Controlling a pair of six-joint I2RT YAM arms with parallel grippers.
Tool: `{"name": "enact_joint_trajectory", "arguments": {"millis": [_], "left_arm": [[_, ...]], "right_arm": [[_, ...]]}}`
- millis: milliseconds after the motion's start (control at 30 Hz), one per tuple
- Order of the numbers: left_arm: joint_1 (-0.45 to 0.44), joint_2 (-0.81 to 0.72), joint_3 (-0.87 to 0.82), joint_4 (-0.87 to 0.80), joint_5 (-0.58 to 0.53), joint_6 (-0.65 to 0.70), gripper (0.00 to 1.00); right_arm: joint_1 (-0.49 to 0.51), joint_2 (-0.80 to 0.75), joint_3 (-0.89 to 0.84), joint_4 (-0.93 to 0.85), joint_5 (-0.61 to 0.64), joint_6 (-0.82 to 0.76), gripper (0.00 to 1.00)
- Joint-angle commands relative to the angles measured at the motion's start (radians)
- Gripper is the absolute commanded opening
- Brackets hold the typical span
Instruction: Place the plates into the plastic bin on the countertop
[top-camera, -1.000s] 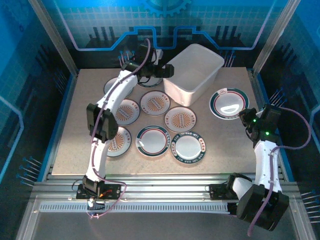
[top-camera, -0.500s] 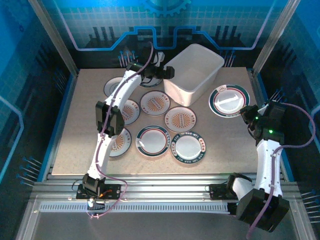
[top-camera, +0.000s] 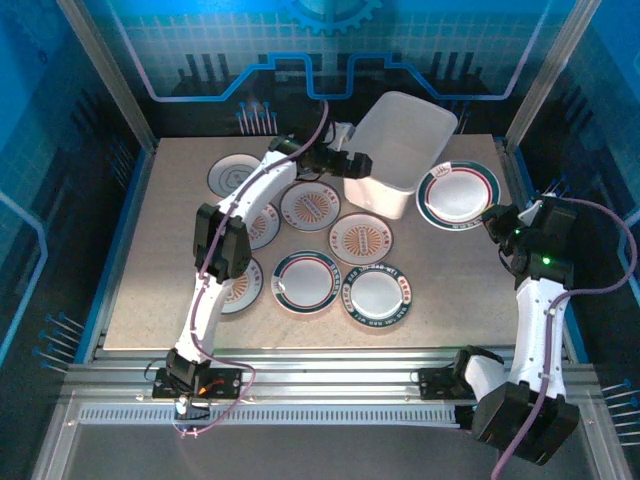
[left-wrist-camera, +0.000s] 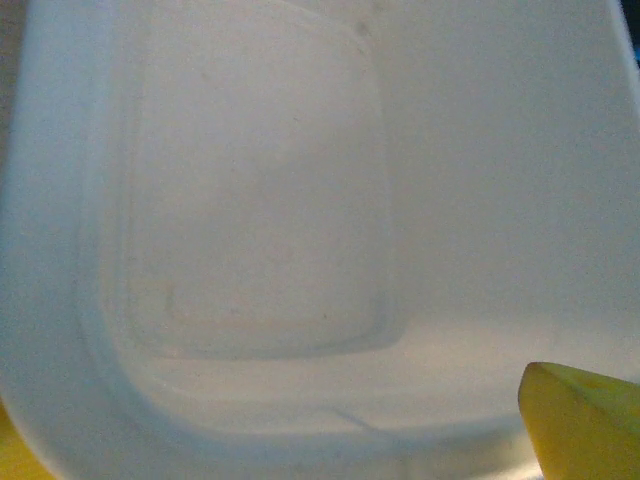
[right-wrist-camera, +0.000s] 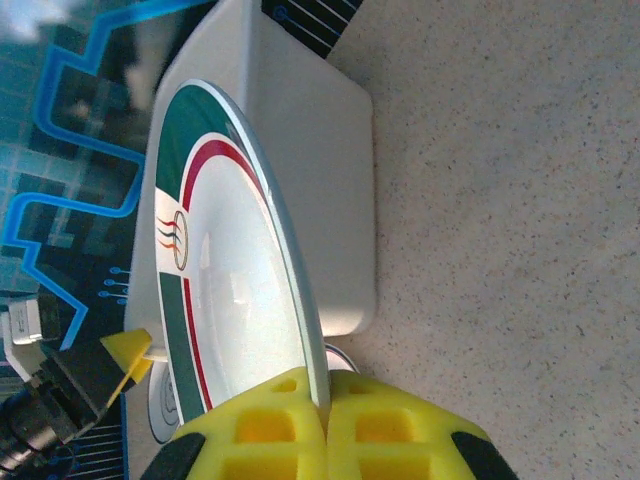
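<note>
The right tool is pinched shut on the near rim of the green-rimmed plate. The left tool gapes wide, holding nothing, with the plastic bin directly ahead of it.

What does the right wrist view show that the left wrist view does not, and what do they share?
Right wrist view: a green-rimmed plate pinched at its rim by the right end effector, plus the speckled countertop. Left wrist view: a yellow fingertip of the left end effector. Shared: the plastic bin, far closer in the left wrist view.

Robot lab cell: metal-railed countertop enclosed by blue printed panels.
</note>
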Motion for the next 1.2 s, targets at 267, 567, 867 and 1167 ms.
{"name": "enact_joint_trajectory", "arguments": {"millis": [267, 567, 867, 1167], "left_arm": [[-0.161, -0.112, -0.024, 0.033, 0.115, 0.024, 0.99], [-0.181, -0.132, -0.069, 0.068, 0.120, -0.060, 0.99], [-0.174, -0.176, -0.098, 0.041, -0.011, -0.033, 0.99], [-0.152, 0.007, 0.158, -0.094, -0.190, -0.108, 0.96]], "right_arm": [[-0.028, 0.013, 0.134, 0.043, -0.039, 0.035, 0.00], [0.027, 0.126, 0.204, 0.080, 0.009, 0.070, 0.00], [0.139, 0.229, 0.247, 0.142, 0.127, 0.134, 0.00], [0.205, 0.236, 0.248, 0.195, 0.200, 0.185, 0.00]]}}
